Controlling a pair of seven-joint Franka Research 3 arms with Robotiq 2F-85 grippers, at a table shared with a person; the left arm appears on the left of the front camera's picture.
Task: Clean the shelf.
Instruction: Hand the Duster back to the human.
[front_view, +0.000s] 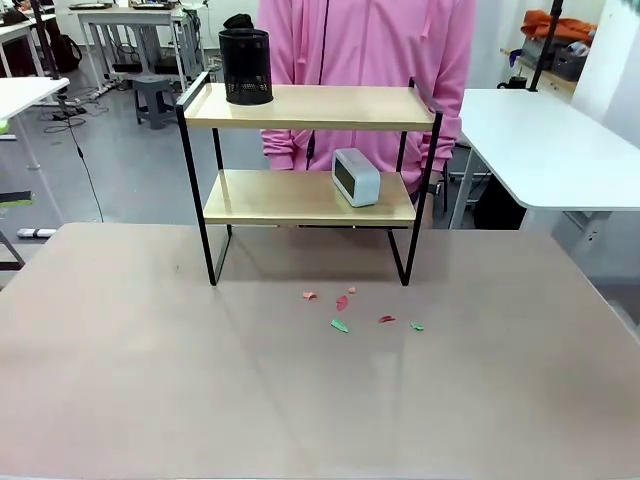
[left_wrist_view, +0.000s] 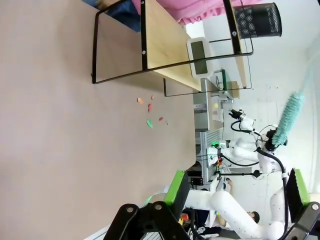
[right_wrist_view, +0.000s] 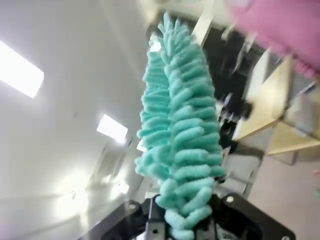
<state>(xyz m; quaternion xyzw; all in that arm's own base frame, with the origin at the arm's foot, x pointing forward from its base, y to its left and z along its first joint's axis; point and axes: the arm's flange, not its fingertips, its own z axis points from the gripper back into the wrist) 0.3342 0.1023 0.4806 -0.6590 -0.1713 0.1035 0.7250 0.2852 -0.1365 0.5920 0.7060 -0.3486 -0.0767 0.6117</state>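
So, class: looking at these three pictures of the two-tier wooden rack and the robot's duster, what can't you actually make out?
- Front view: the display of the small grey clock on the two-tier wooden rack is too small to read.
- Front view: contents of the black mesh cup are hidden by its wall.
- Right wrist view: the fluffy teal duster hides its own handle inside the right gripper.
- Scattered paper scraps: material too small to tell.
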